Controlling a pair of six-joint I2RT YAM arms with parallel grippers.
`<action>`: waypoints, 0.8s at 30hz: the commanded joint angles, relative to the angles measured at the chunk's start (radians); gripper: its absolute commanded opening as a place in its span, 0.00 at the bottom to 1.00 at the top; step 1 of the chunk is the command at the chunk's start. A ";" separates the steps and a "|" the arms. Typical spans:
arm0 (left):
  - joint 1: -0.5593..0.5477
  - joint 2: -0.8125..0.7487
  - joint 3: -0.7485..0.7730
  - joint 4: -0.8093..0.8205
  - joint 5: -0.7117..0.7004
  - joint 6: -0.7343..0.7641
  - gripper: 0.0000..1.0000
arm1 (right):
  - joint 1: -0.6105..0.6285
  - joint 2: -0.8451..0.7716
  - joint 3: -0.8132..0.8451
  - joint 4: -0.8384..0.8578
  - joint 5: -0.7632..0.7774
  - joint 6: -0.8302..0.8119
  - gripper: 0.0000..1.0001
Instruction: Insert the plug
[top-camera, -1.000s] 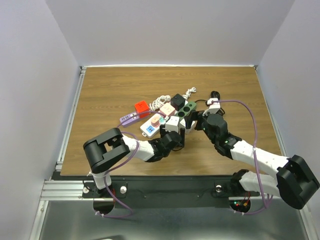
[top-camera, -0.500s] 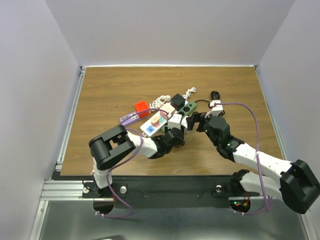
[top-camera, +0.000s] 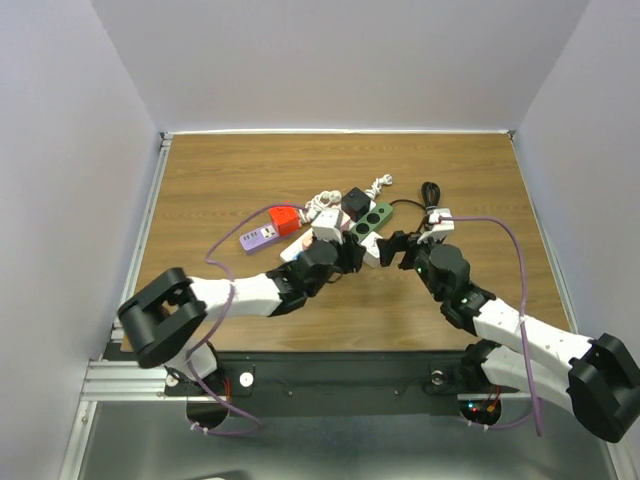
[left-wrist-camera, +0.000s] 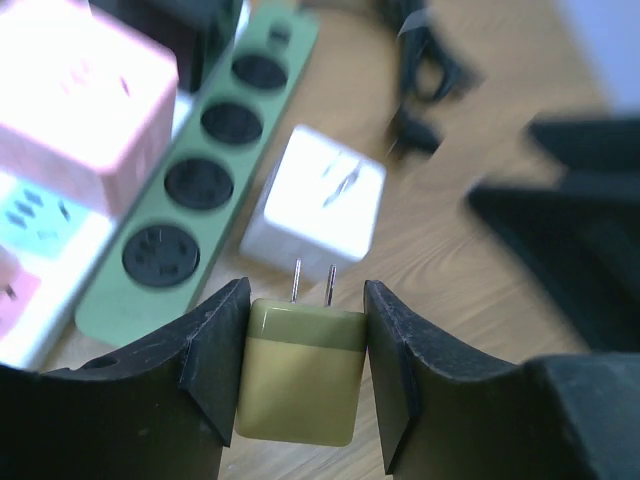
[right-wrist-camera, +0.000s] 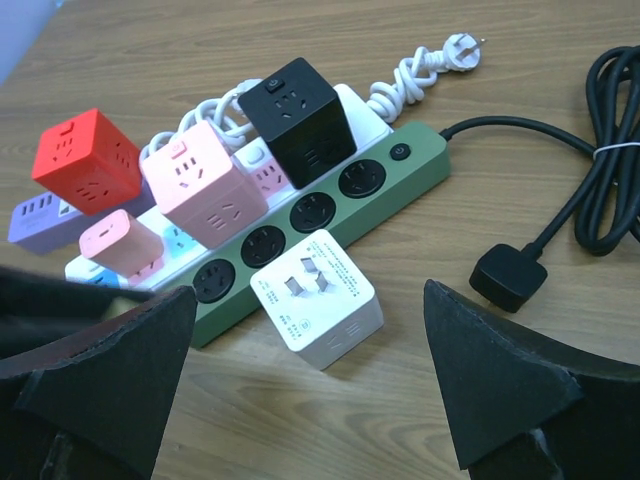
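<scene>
Plug (left-wrist-camera: 300, 385), olive with two prongs, is pinched in my left claw (left-wrist-camera: 304, 320) over the table (left-wrist-camera: 450, 260), near one white cube (left-wrist-camera: 315, 200) and one green strip (left-wrist-camera: 200, 170) with four round sockets. My right claw (right-wrist-camera: 308, 340) gapes wide.

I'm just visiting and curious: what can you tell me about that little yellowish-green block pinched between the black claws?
It is a small boxy olive plug, plastic by its look, with a darker band at its front and two thin metal prongs. The left gripper is shut on it, a black finger against each side. It is held over the wooden table, prongs aimed at the white cube adapter beside the green power strip; whether they touch it cannot be told.
</scene>
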 joint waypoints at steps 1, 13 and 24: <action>0.056 -0.146 -0.042 0.116 0.014 -0.047 0.00 | -0.009 -0.024 -0.033 0.150 -0.067 -0.028 0.99; 0.152 -0.333 -0.062 0.110 -0.046 -0.277 0.00 | 0.001 -0.012 -0.150 0.531 -0.325 -0.028 0.88; 0.152 -0.313 -0.046 0.055 -0.095 -0.485 0.00 | 0.108 0.135 -0.116 0.794 -0.349 -0.018 0.85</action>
